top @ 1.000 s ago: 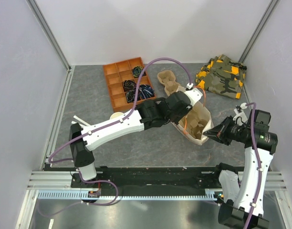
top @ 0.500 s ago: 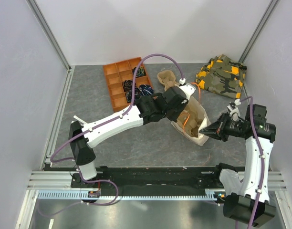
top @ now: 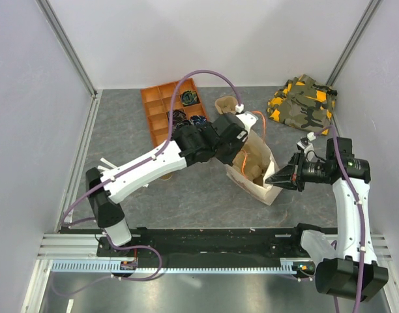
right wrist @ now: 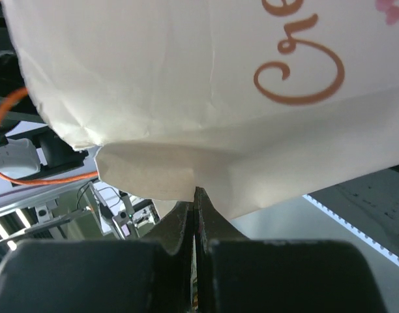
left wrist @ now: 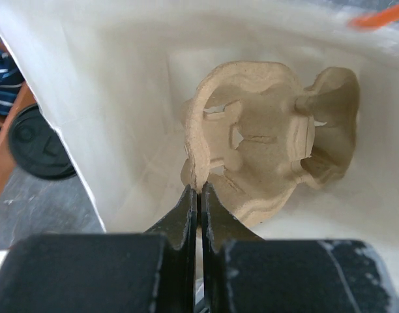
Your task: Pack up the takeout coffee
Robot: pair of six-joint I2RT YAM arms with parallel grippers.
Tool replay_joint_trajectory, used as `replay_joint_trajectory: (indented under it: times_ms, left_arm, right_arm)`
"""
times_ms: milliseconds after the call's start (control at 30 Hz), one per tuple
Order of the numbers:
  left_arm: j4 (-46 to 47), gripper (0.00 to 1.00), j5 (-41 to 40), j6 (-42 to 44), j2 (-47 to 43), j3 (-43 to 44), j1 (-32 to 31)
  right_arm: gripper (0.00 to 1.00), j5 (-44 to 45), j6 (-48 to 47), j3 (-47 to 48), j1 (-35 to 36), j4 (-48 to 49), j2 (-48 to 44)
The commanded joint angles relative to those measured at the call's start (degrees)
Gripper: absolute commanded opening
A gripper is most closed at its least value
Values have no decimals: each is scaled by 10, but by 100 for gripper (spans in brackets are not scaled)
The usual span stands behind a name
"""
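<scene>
A round black lid [left wrist: 36,145], likely the takeout coffee, shows at the left of the left wrist view, outside the white paper bag [left wrist: 108,98]; its cup is hidden, and in the top view my left arm covers it. My left gripper [left wrist: 199,190] is shut on the rim of a brown pulp cup carrier [left wrist: 265,130] and holds it inside the bag. In the top view the left gripper [top: 247,149] reaches into the bag [top: 265,186]. My right gripper [right wrist: 195,193] is shut on the bag's edge [right wrist: 186,98], and it shows at the bag's right side [top: 273,180].
An orange compartment tray [top: 162,107] with dark items stands at the back left. A second pulp carrier [top: 227,104] lies behind the bag. A camouflage cloth [top: 304,104] lies at the back right. The bag has an orange handle [top: 237,156].
The bag has shifted left, with both grippers moving along. My left gripper holds the carrier throughout, and the right arm has reached further left with the bag's edge.
</scene>
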Motion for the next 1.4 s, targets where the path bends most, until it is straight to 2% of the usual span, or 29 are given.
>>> replay_joint_trajectory:
  times_ms: [0,167,333,467,700,867,967,1367]
  left_arm:
    - [-30,3,28,12,-69,5,7]
    - [-30,2,67,-10,-41,5,7]
    - [-49,3,53,-59,-11,-10,7]
    - [-41,3,58,-70,6,-13,7]
    - [34,3,64,-3,3,-25,6]
    - [42,13,76,21,10,-22,3]
    - [45,15,76,21,20,-27,3]
    - [135,11,60,110,36,-45,3]
  right_arm:
    - [0,-38,-11,-7,14,13,-8]
    - [0,-16,10,-54,37,47,-29]
    - [0,48,4,-40,42,48,-40]
    - [0,49,15,-64,51,63,-50]
    - [0,82,15,-50,64,56,-49]
    - [1,86,4,-29,64,48,-38]
    - [0,85,-4,-18,64,39,-27]
    - [0,16,-29,-10,81,14,9]
